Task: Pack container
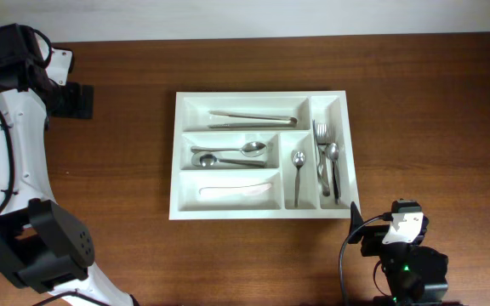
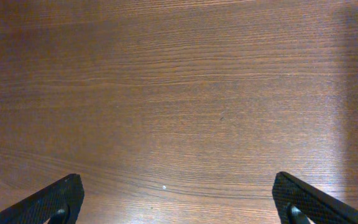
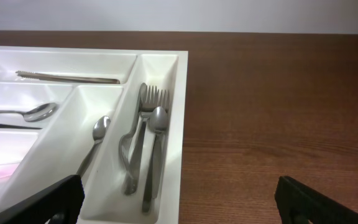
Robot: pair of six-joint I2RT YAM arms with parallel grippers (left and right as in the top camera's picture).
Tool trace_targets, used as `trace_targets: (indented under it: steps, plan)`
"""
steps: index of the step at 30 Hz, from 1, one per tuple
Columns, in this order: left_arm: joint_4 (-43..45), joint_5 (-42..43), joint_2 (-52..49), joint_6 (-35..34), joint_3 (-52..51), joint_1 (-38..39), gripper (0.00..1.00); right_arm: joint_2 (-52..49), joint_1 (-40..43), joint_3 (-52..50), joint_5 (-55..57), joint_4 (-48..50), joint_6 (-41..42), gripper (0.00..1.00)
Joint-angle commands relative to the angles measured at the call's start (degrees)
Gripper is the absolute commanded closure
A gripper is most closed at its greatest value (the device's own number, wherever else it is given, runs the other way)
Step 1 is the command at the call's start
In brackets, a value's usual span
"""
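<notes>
The white container (image 1: 179, 153) lies in the middle of the table. Its top compartment holds thin metal sticks (image 1: 253, 119), the middle one spoons (image 1: 228, 155), and the bottom one a white utensil (image 1: 238, 190). One narrow compartment holds a spoon (image 1: 298, 174), and the rightmost holds forks and a spoon (image 1: 326, 161). My left gripper (image 1: 79, 100) is open and empty at the far left back, over bare wood (image 2: 176, 180). My right gripper (image 1: 356, 223) is open and empty just off the container's front right corner (image 3: 179, 183). The right wrist view shows the container's right rim (image 3: 180, 106) and the forks (image 3: 143, 143).
The brown wooden table (image 1: 432, 127) extends on all sides of the container. A pale wall runs along the table's back edge (image 1: 313, 21). My left arm's white links (image 1: 11, 144) stand along the left side.
</notes>
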State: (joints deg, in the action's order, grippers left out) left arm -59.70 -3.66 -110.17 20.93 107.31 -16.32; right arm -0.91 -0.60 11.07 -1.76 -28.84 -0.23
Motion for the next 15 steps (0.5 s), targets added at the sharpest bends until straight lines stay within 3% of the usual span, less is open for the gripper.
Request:
trace_targets:
  steps: [1, 15]
  plan:
    - [0.11, 0.39, 0.9, -0.74, 0.74, -0.35, 0.01, 0.72, 0.24, -0.59, -0.57, -0.11, -0.2, 0.01]
    - [0.07, 0.37, 0.7, -0.74, 0.57, -0.35, 0.01, 0.72, 0.24, -0.59, -0.57, -4.0, -0.2, 0.01]
